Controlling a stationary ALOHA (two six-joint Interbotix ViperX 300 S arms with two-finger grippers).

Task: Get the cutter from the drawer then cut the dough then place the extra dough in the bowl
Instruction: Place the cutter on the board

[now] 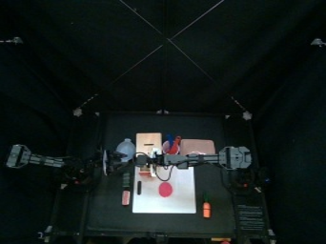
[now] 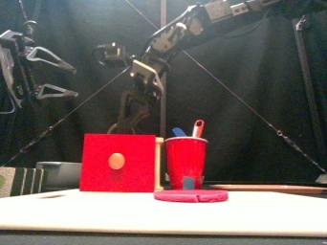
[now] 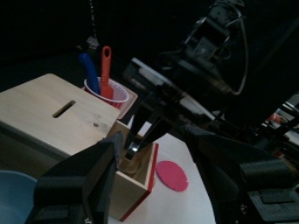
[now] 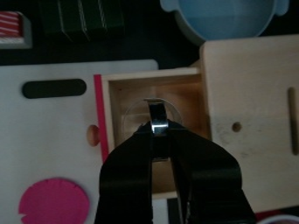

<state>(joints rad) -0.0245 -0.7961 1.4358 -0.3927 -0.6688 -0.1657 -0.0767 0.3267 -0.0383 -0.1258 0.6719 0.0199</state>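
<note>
The pale wooden box (image 1: 149, 142) has its drawer (image 4: 146, 118) pulled out, red front (image 2: 118, 164) toward the white board (image 1: 178, 181). My right gripper (image 4: 156, 129) reaches down into the drawer, jaws shut on the wire handle of the metal cutter (image 4: 156, 108). In the left wrist view, that right gripper (image 3: 138, 147) has its tips inside the drawer. A flat pink dough disc (image 1: 167, 193) lies on the board in front of the drawer. The blue-grey bowl (image 1: 124, 148) stands left of the box. My left gripper (image 1: 111, 162) hovers open beside the bowl, holding nothing.
A red cup (image 2: 186, 159) with a blue and a red toy knife stands right of the box, close to the right arm. A small orange-red object (image 1: 205, 207) lies at the board's right front edge.
</note>
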